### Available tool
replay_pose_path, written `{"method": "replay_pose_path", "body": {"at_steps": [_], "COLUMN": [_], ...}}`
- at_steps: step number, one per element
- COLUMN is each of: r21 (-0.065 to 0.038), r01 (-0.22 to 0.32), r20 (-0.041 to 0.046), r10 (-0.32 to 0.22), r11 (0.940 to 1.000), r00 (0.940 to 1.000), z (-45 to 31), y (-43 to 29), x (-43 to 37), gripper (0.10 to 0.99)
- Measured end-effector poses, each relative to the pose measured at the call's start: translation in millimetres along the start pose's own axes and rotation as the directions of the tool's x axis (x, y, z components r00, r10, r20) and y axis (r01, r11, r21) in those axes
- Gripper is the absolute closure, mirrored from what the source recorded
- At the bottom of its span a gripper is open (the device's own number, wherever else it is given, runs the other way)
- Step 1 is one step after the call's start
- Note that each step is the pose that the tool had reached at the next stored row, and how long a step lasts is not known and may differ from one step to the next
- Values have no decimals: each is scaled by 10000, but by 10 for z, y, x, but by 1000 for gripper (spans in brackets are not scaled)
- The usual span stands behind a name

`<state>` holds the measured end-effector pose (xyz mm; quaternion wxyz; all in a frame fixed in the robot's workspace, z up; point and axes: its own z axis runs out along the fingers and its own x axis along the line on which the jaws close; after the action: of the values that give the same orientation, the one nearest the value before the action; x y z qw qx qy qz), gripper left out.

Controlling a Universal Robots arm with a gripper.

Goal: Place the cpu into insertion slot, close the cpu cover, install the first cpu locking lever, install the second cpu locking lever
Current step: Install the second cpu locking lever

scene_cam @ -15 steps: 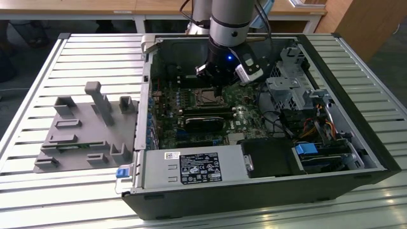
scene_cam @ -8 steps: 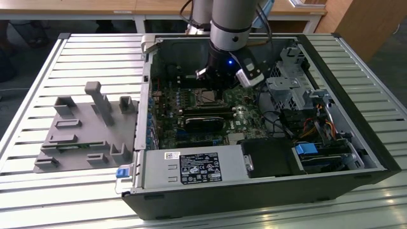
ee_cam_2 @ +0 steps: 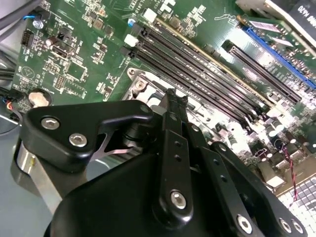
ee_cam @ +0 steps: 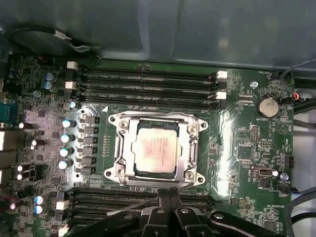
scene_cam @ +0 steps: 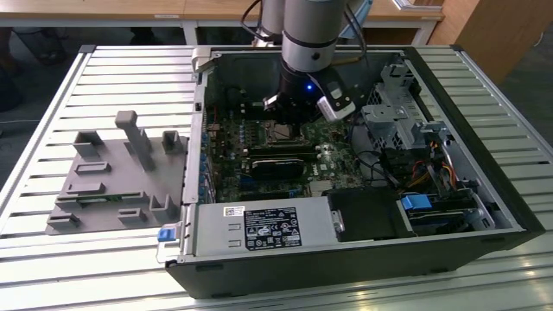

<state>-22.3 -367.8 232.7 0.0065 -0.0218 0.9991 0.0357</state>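
The cpu [ee_cam: 157, 152], a pale square chip, lies flat in the insertion slot [ee_cam: 136, 167] on the green board. The silvery cpu cover [ee_cam: 186, 159] lies down over it and frames the chip through its window. My gripper [ee_cam: 170, 198] hovers beside the socket's edge, over the memory slots, with its black fingers together and nothing between them. In the second wrist view the gripper [ee_cam_2: 174, 101] points down at the socket's corner [ee_cam_2: 139, 85]. In the exterior view the gripper [scene_cam: 291, 118] hangs just above the cpu [scene_cam: 281, 135] inside the open computer case. The locking levers' positions are unclear.
Long black memory slots [ee_cam: 148, 84] run on both sides of the socket. A coin battery [ee_cam: 268, 106] sits on the board. The case walls [scene_cam: 201, 123], drive cage [scene_cam: 393, 123], cables [scene_cam: 432, 172] and labelled power supply [scene_cam: 263, 227] surround the board. A grey fixture [scene_cam: 112, 175] lies on the slatted table.
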Motion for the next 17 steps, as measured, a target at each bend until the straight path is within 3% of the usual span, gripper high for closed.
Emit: {"method": "replay_pose_path", "body": {"at_steps": [4, 8, 13, 17], "r21": [-14, -29, -41, -188], "r01": [4, 7, 13, 14], "r20": [5, 9, 8, 14], "r10": [-4, -7, -13, -14], "r11": [10000, 10000, 10000, 9998], "r00": [10000, 10000, 10000, 10000], "z": [4, 10, 74, 106], "y": [-30, -31, -33, -54], "x": [46, 146, 212, 224], "gripper": [980, 980, 980, 980]}}
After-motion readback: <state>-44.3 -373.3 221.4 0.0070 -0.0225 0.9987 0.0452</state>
